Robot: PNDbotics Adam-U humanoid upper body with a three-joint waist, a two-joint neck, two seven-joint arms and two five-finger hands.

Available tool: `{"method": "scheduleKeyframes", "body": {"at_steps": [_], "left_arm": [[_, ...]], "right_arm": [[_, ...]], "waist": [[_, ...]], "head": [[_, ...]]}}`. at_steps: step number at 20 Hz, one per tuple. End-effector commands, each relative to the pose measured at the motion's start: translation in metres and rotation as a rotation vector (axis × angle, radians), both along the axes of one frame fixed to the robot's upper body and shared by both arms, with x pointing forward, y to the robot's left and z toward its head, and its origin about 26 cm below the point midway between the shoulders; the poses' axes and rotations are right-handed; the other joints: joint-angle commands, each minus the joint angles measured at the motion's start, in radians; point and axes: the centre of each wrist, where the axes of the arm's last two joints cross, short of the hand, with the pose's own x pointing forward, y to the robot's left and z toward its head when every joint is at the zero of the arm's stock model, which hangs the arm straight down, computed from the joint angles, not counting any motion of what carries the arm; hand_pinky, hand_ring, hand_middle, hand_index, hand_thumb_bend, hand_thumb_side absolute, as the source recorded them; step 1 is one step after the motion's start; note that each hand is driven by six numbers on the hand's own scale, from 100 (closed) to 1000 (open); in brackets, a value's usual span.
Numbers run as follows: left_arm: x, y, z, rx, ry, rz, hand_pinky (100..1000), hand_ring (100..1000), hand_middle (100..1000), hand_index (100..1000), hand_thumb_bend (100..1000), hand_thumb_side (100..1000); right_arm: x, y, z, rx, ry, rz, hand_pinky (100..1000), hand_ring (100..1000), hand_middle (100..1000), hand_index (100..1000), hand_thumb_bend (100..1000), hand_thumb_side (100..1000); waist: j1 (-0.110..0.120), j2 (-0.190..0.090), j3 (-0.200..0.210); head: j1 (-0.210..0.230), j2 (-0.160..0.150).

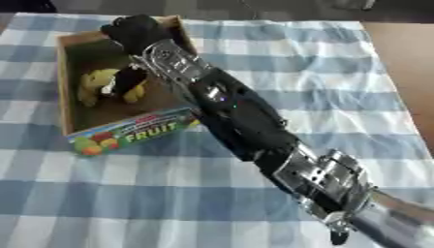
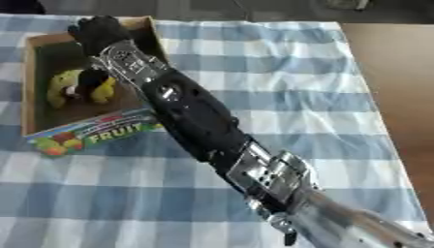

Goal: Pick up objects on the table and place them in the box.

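Observation:
An open cardboard box [image 1: 127, 133] with "FRUIT" printed on its near wall stands at the upper left of the table. Inside it lies a yellow soft toy [image 1: 95, 83] with a black part across its middle. My right arm comes in from the lower right and stretches diagonally over the box. Its black right hand [image 1: 135, 30] is seen from the back, over the box's far side and beyond the toy. From here I cannot make out whether anything is in the hand. My left hand shows in neither view.
A blue and white checked cloth [image 1: 322, 63] covers the table. Bare brown tabletop [image 1: 407, 58] shows along the right edge. My forearm [image 1: 246, 121] crosses the box's right wall and the middle of the cloth.

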Motion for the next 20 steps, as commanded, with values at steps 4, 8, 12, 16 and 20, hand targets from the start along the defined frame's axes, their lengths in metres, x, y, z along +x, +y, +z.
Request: {"method": "scheduleKeyframes", "body": {"at_steps": [4, 8, 12, 16, 20], "left_arm": [[-0.002, 0.003, 0.007, 0.013, -0.027, 0.003, 659, 650, 634, 890, 100, 719], [-0.002, 0.002, 0.006, 0.006, -0.026, 0.004, 659, 650, 634, 890, 100, 720], [-0.003, 0.003, 0.005, 0.002, -0.023, 0.011, 659, 651, 635, 890, 100, 721], [-0.003, 0.004, 0.005, -0.001, -0.023, 0.022, 659, 651, 635, 889, 100, 720], [-0.003, 0.006, 0.005, -0.006, -0.024, 0.035, 659, 651, 635, 889, 100, 719]], "right_arm": [[-0.020, -0.015, 0.049, 0.174, -0.185, 0.022, 855, 736, 573, 892, 618, 853], [-0.035, -0.023, 0.062, 0.265, -0.274, 0.054, 847, 707, 540, 840, 580, 843], [-0.051, -0.038, 0.082, 0.360, -0.377, 0.070, 838, 683, 516, 802, 475, 841], [-0.070, -0.057, 0.097, 0.428, -0.486, 0.099, 830, 679, 528, 786, 198, 663], [-0.088, -0.082, 0.103, 0.457, -0.579, 0.122, 833, 677, 548, 790, 117, 613]], "waist": [[0.009, -0.024, -0.004], [0.009, -0.024, -0.010], [0.010, -0.025, -0.019], [0.014, -0.027, -0.034], [0.020, -0.030, -0.054]], "head": [[0.019, 0.009], [0.023, 0.013], [0.038, 0.022], [0.053, 0.028], [0.071, 0.030]]}}
